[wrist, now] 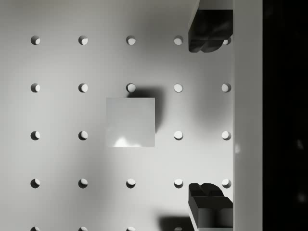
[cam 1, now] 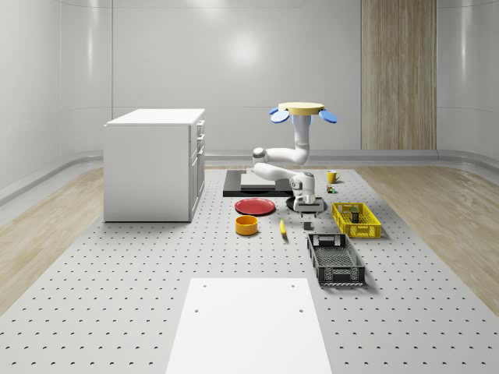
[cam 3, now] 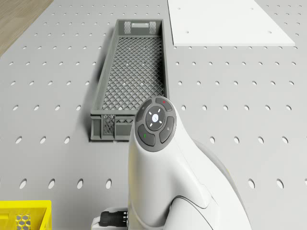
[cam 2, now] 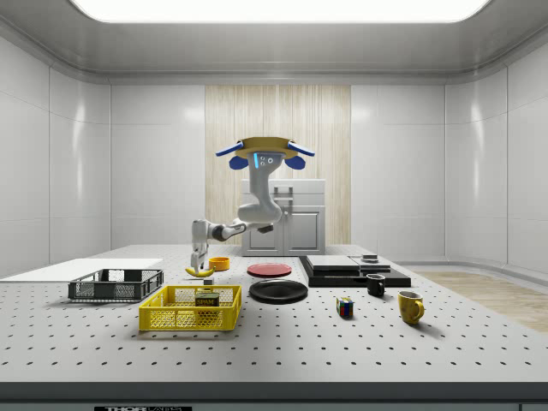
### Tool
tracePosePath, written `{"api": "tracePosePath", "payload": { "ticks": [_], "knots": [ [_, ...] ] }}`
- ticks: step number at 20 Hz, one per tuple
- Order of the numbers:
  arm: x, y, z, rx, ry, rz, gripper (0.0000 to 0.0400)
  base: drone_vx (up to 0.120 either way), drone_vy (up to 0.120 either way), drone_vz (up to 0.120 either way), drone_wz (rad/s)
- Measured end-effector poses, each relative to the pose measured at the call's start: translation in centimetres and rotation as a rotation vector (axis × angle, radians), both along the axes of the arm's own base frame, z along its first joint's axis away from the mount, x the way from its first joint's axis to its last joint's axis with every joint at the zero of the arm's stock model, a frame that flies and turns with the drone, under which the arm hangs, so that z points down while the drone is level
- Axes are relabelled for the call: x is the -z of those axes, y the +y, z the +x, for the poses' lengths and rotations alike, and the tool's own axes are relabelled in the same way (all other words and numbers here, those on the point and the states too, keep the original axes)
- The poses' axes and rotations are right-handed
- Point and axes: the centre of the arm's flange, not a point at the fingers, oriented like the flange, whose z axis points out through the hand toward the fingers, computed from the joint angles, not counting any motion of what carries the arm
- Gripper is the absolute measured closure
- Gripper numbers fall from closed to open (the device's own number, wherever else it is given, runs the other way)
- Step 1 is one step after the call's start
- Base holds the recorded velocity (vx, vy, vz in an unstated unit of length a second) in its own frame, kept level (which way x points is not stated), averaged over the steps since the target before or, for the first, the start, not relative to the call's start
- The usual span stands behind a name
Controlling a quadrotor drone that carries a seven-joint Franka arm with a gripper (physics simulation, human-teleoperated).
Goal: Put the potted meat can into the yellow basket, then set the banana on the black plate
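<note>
Mark potted meat can [cam 2: 205, 298] as inside yellow basket [cam 2: 184, 324], label facing the side camera, so count step one as done. Tag banana [cam 1: 282, 227] as flat on the perforated table [cam 1: 117, 296], apart from the basket, just beside an orange bowl [cam 1: 246, 225] and near a red plate [cam 1: 255, 206], and not yet on the black plate [cam 2: 278, 291], which sits empty near the basket. Log gripper [cam 1: 307, 212] low over the table between banana and basket, pointing straight down, fingers [wrist: 209, 31] spread wide with nothing between them; read that as a hand freed by the drop-off and ready for the next pick. Note a small grey square block [wrist: 130, 122] on the table right under the wrist, untouched. Put drone [cam 1: 302, 111] hovering well above the table, behind the gripper in the whole-scene view, arm folded down and forward to reach the surface. Add dark grey crate [cam 3: 132, 81] ahead of the arm, empty, not part of the task. Judge next need as shifting sideways to line up over the banana; watch for the curved fruit rolling when pinched
</note>
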Motion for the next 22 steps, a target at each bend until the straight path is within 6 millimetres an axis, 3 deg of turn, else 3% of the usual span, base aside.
{"api": "tracePosePath", "payload": {
  "ticks": [17,22],
  "knots": [
    [0.0,0.0,0.0,0.0,0.0,0.0,0.0,0.0,-0.12,-0.007,0.0],
    [0.0,0.0,0.0,0.0,0.0,0.0,0.0,0.12,-0.12,0.0,0.0]
  ]
}}
